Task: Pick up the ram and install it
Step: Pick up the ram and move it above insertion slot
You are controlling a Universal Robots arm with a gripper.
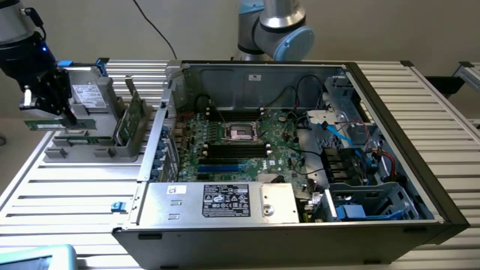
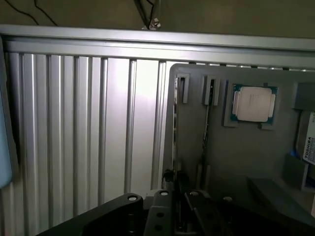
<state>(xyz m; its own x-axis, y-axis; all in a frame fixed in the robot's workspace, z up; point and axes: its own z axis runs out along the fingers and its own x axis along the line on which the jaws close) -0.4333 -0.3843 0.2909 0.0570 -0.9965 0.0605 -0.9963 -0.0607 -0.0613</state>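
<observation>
- Gripper (image 1: pixel 64 115) closed on the ram (image 1: pixel 53 124). Fingers pinch it near mid-length, so the stick hangs level and doesn't tip.
- Ram sits just above the grey parts tray (image 1: pixel 90 153), over the tray's end farthest from the PC case (image 1: pixel 420 169), clear of the tray floor. Its lower edge has fully left the slot.
- Wrist view: gripper (image 2: pixel 174 206) looks straight down on the tray (image 2: pixel 236 162). Narrow upright slots there prob. keep sticks on edge so the fingers can reach both faces.
- Silver CPU chip (image 2: pixel 253 104) lies flat in its own tray pocket, apart from the fingers.
- Also on the tray: drive box (image 1: pixel 89 95) standing at the back, and a 2nd green board (image 1: pixel 135 118) upright on the case side.
- Case is beside the tray, side panel off, motherboard (image 1: pixel 225 166) facing up. Dark RAM slots (image 1: pixel 236 149) are well apart from the ram.
- Ram look: slim, long, green PCB, long axis horiz., paler patch toward one end (label?). Chips too small to make out.
</observation>
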